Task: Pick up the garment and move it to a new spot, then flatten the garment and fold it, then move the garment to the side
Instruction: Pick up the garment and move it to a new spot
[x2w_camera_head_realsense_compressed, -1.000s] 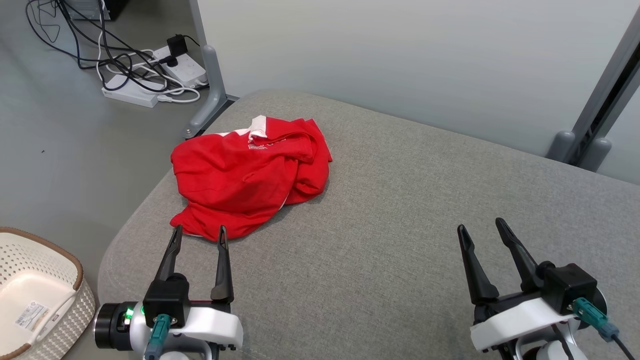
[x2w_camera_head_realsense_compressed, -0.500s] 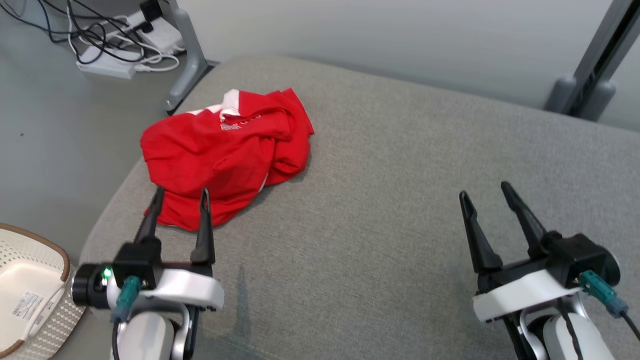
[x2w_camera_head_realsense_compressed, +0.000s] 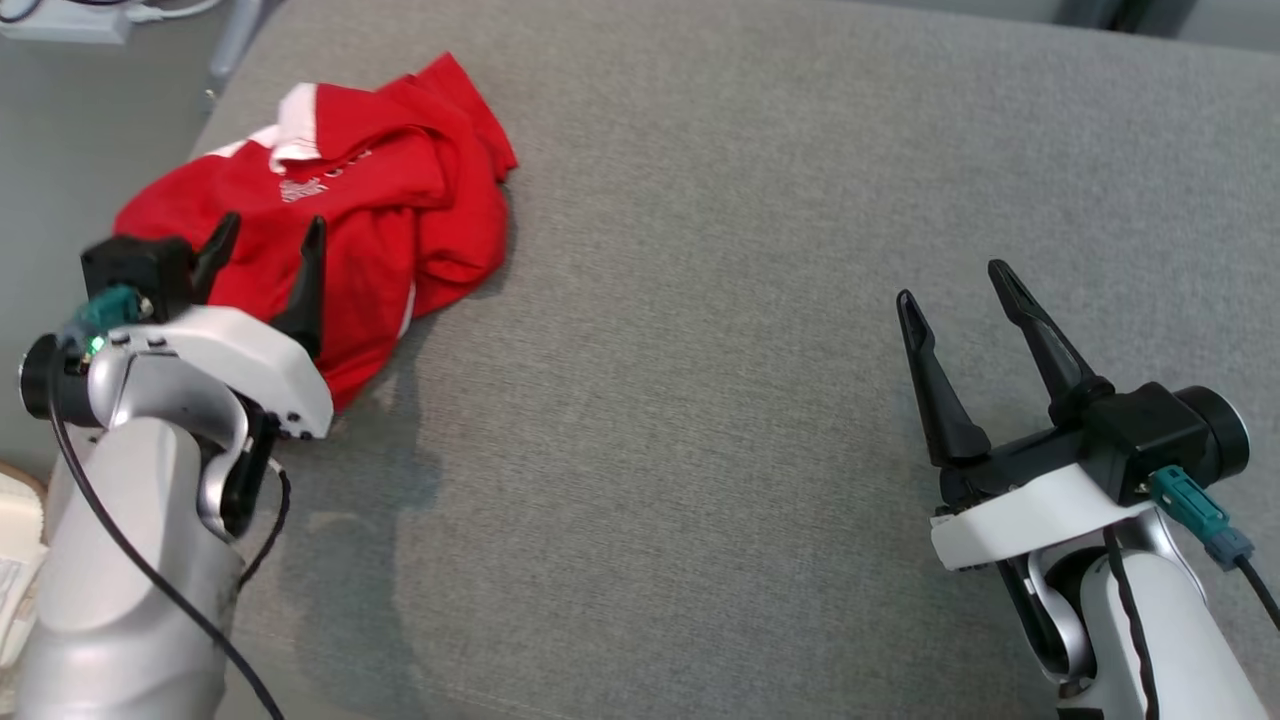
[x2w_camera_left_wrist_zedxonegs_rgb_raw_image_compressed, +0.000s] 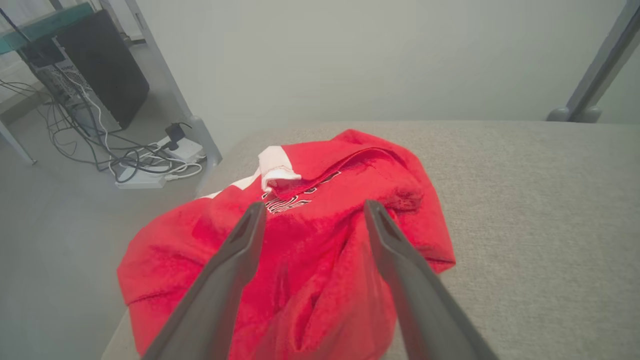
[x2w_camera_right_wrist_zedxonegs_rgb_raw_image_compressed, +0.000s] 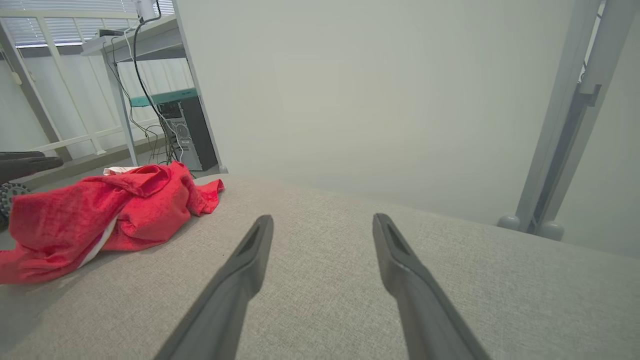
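Garment (x2w_camera_head_realsense_compressed: 340, 215): crumpled (red, white collar) at grey cushion (x2w_camera_head_realsense_compressed: 720, 330) corner.
Left gripper (x2w_camera_head_realsense_compressed: 275, 222): spread wide, empty, over garment.
Right gripper (x2w_camera_head_realsense_compressed: 951, 282): spread, empty, well apart from garment.
Cables (x2w_camera_left_wrist_zedxonegs_rgb_raw_image_compressed: 127, 162): floor beyond garment.

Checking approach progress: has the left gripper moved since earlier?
Yes: left gripper advanced from the near edge of the red garment to over its middle.

The shirt (x2w_camera_head_realsense_compressed: 400, 200) is bright red. It has a white collar (x2w_camera_head_realsense_compressed: 297, 112) with small white letters just below it. The shirt is not flat. It lies in a crumpled heap, full of bumps and folds. A thin white edge peeks out low on one side. It sits near the far left corner of the grey cushion (x2w_camera_head_realsense_compressed: 750, 300), close to the edge.
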